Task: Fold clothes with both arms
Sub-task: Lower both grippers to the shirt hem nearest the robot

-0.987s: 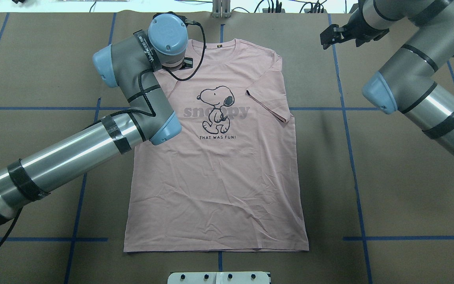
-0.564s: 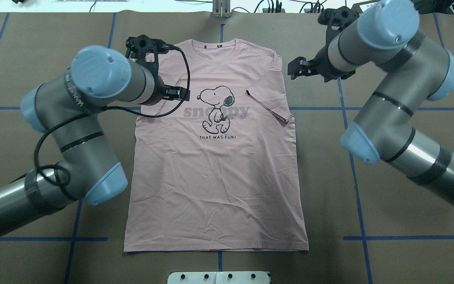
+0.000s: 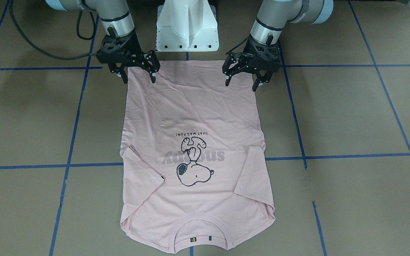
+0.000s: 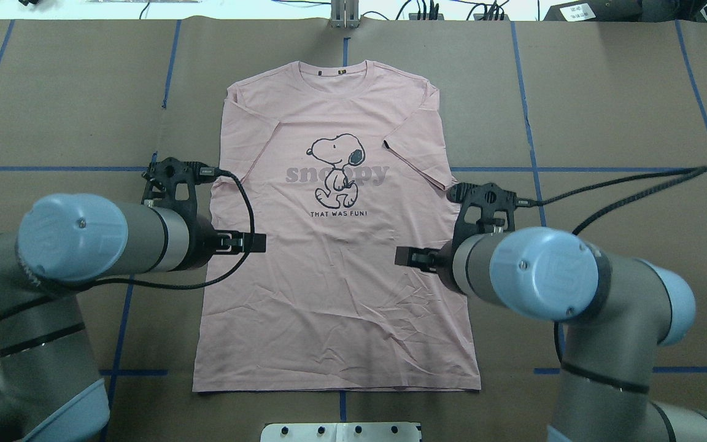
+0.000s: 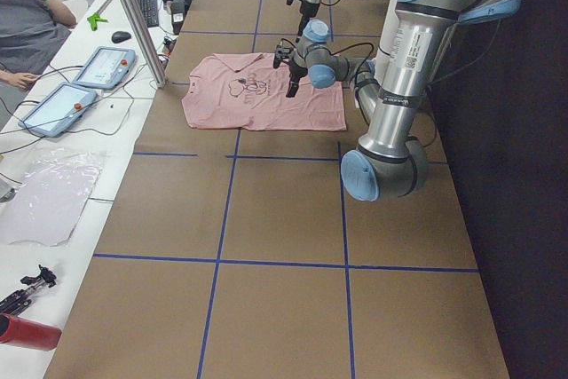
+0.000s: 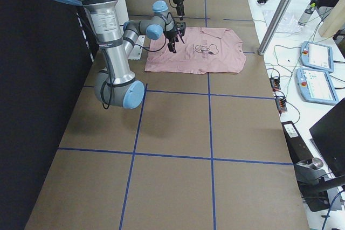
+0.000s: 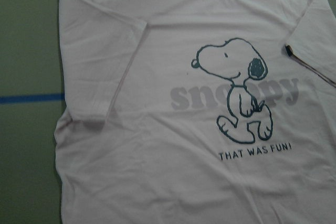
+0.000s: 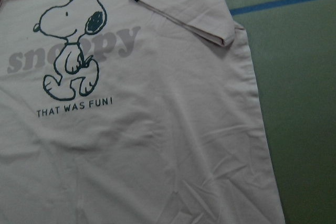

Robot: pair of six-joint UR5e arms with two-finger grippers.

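While the pink shirt [image 3: 194,110] lay flat on the brown counter [image 3: 351,117], dog picture up and sleeves folded in, the left claw [image 3: 240,82] and the right claw [image 3: 138,79] hung over its side edges, both with fingers spread wide apart.

1. You have the T-shirt [image 4: 335,288] flat on the table [image 4: 605,123], below both grippers;
2. the left gripper [image 3: 240,84] hangs over its left edge, the right gripper [image 3: 138,79] over its right edge;
3. the collar [image 3: 199,222] lies ahead of both; the pedestal [image 3: 187,25] stands behind, between them.
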